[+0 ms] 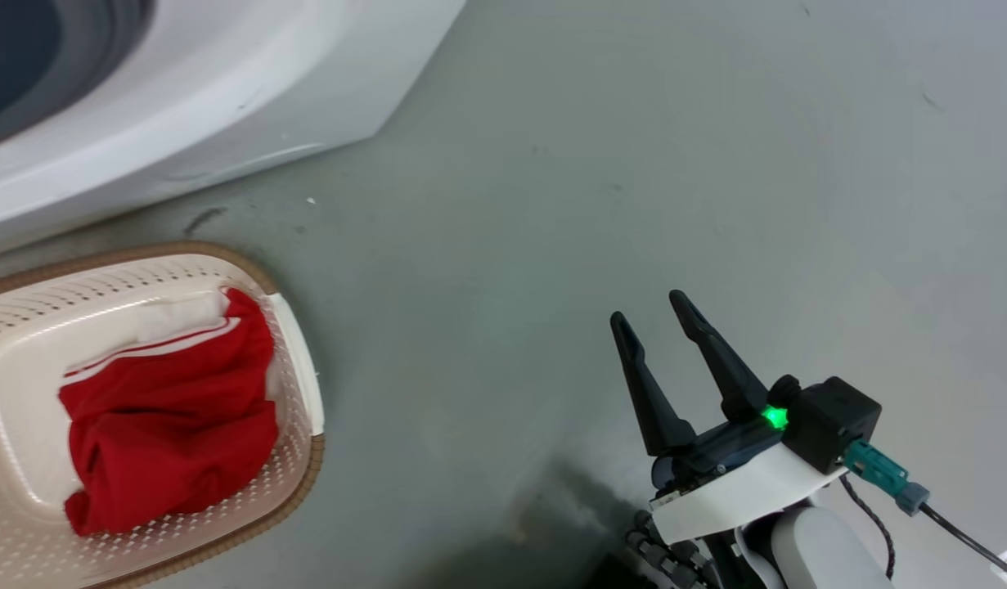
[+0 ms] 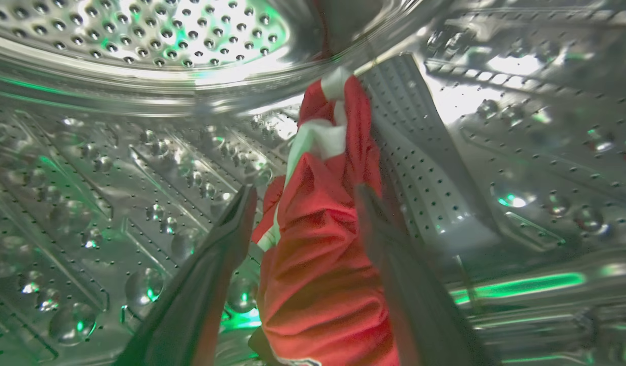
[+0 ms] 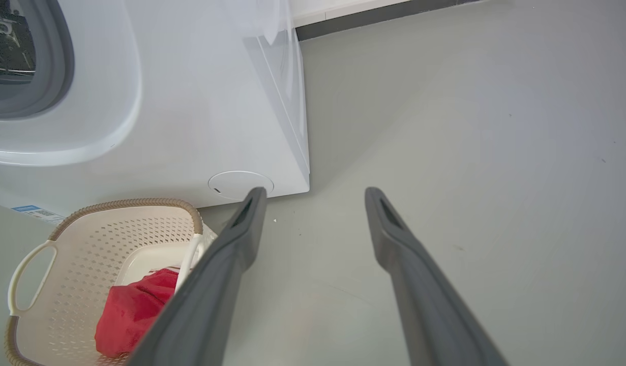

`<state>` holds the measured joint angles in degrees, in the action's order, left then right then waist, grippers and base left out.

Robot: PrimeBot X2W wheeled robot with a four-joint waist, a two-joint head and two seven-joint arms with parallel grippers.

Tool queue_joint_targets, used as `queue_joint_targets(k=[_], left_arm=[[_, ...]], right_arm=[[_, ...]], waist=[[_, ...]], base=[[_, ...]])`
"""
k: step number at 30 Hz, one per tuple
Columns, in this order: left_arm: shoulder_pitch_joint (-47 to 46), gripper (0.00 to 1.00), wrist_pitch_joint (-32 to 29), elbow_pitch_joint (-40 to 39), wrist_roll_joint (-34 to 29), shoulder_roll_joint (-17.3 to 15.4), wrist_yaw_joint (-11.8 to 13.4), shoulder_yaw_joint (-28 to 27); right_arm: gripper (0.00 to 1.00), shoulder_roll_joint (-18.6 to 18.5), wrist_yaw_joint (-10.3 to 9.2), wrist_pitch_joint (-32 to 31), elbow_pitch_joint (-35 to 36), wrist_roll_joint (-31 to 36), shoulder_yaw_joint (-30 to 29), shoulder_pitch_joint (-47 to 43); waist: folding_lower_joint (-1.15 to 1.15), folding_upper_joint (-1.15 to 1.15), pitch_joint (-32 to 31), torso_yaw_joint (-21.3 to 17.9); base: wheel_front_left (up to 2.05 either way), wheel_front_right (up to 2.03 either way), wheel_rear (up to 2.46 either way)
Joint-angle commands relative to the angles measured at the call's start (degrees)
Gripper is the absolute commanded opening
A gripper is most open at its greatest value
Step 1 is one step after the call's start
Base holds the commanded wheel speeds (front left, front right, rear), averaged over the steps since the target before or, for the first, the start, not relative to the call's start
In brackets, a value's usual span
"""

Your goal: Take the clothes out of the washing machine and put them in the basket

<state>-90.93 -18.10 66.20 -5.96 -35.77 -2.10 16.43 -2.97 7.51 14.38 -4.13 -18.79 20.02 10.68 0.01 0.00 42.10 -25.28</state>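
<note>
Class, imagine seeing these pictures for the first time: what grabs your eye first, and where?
A bright red garment sits inside the shiny steel drum, between the left pincer's spread fingers. Another red bundle lies in the cream basket by the washing machine, while the right pincer hovers open above grey floor.

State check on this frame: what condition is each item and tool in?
Washing machine: porthole open.
Drum: holds a red garment.
Basket: upright on floor, holds a striped red garment.
Left tool: open, fingers either side of the drum's garment.
Right tool: open, empty, over the floor.
</note>
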Motion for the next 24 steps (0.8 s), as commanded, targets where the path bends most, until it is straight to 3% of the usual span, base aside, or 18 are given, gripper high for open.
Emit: queue_joint_targets(k=[1,13,14,15,20,24], left_arm=[[-0.7,1.00,-1.2,0.3,-0.5,-0.4,-0.2,0.4],[-0.8,1.00,-14.5,-1.9,-0.6,-2.8,1.0,1.6],[-0.5,0.56,-15.1,-2.4,-0.3,-2.8,1.1,1.5],[-0.3,0.00,-15.8,-3.0,-0.2,-2.8,1.3,1.4],[2.0,0.00,-17.5,-7.4,0.9,-3.5,2.4,0.9],[5.2,0.00,-15.9,-12.8,1.9,-4.2,4.6,0.3]], right_arm=[[1.00,0.2,-0.04,0.4,-0.2,-0.5,0.4,1.0],[1.00,0.2,-0.04,0.8,-1.2,-2.4,2.5,2.6],[1.00,0.2,-0.04,0.8,-1.2,-2.4,2.5,2.6],[1.00,0.2,-0.04,0.8,-1.2,-2.5,2.5,2.7],[1.00,0.2,-0.04,0.8,-0.9,-2.9,2.2,3.1],[1.00,0.1,-0.04,0.8,-0.9,-3.0,1.8,3.1]], waist=[[-0.01,0.00,1.4,-1.2],[-0.01,0.00,4.2,-3.1],[-0.01,0.00,4.2,-3.1],[-0.01,0.00,4.3,-3.2],[-0.01,0.00,4.4,-3.2],[-0.01,0.00,3.9,-2.9]], base=[[0.00,0.00,0.00],[0.00,0.00,0.00],[0.00,0.00,0.00],[0.00,0.00,0.00],[0.00,0.00,0.00],[0.00,0.00,0.00]])
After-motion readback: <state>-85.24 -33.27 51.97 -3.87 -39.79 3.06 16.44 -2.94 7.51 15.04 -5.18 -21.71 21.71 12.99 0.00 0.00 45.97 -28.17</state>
